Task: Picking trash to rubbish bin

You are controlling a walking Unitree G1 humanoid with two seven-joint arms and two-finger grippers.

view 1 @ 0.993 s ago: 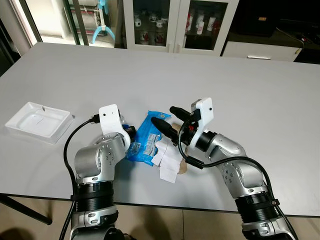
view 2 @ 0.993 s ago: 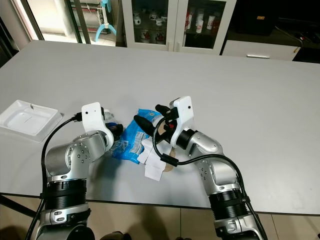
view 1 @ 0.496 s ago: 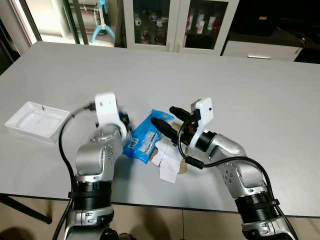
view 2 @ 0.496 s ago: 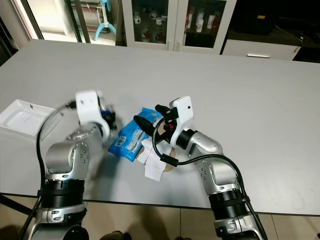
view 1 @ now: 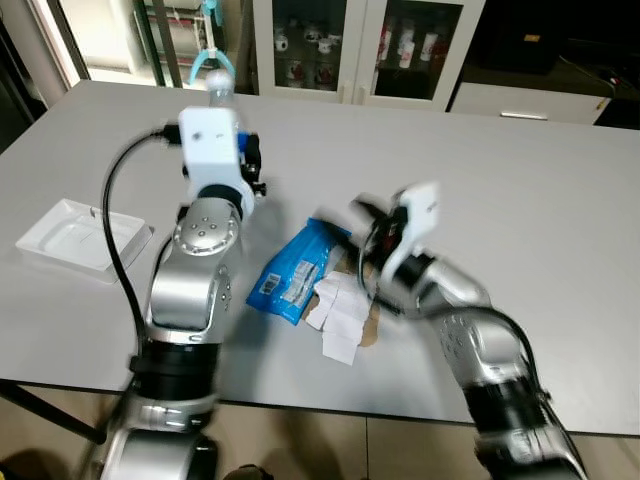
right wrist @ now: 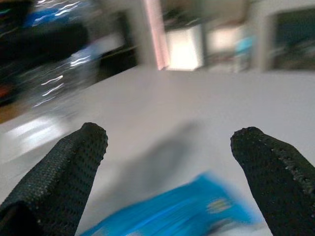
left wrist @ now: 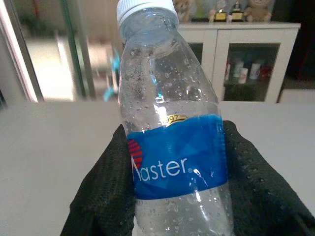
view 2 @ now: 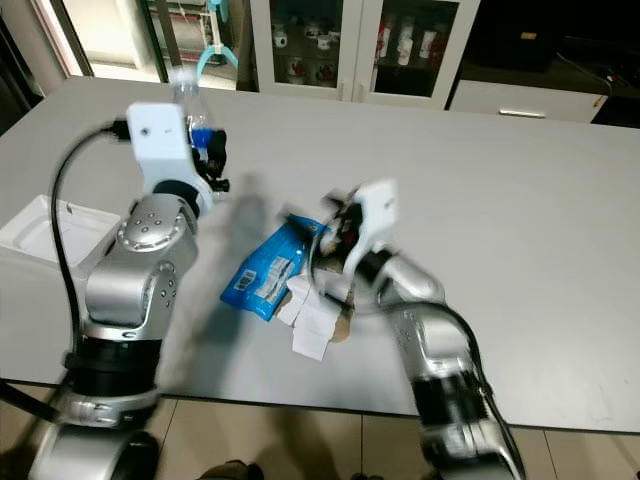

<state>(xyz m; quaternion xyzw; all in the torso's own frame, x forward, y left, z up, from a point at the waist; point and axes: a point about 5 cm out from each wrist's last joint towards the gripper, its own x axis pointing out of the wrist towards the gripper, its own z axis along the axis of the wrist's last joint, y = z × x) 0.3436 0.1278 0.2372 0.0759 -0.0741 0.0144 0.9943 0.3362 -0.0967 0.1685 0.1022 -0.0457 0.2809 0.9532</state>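
The left gripper (left wrist: 174, 196) is clamping a clear plastic bottle (left wrist: 170, 132) between its two black fingers (left wrist: 106, 191), holding it upright with the white cap on top and the blue label facing the wrist camera. Seen from the head, the left arm is holding the bottle (view 1: 221, 92) well above the surface (view 1: 520, 190). The right gripper (right wrist: 172, 162) is hovering with its fingers (right wrist: 64, 167) spread wide apart and nothing between them, pointing at a blue wrapper (view 1: 297, 272) lying flat on the surface. Just beside the wrapper, pieces of white paper (view 1: 338, 315) are lying over a scrap of brown card (partly hidden). A white tray (view 1: 75, 238) is sitting apart at the robot's left. The step in hand looks like carrying the bottle away, one piece picked and the rest waiting. Next the arm needs to reach a bin, which is nowhere among these things, and let go over it
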